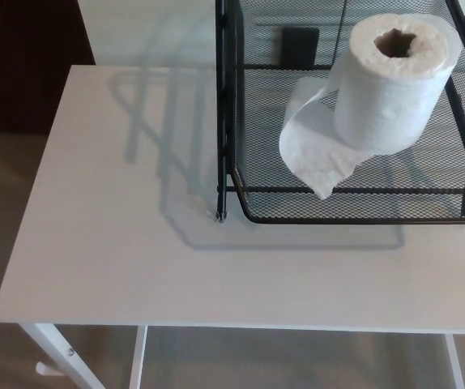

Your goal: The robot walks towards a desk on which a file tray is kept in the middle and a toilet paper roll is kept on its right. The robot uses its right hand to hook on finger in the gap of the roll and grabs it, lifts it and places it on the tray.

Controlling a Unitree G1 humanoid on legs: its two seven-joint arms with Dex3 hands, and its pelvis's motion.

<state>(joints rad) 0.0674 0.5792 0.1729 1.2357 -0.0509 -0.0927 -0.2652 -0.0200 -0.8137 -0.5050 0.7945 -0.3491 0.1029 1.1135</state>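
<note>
Head view: toilet paper roll stands upright on the mesh of the file tray, a loose tail hanging toward the front rim. Neither robot hand shows, so their state is unknown. Risk: the roll possibly sits half on an upper rail and could tip. Desk steady.

No robot arm, hand or body part visible

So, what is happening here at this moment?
Nothing is being handled right now; neither robot hand is in view. The toilet paper roll stands upright in the black mesh file tray, with a loose end of paper hanging down in front. The tray sits on the white desk. The placing looks done.
</note>
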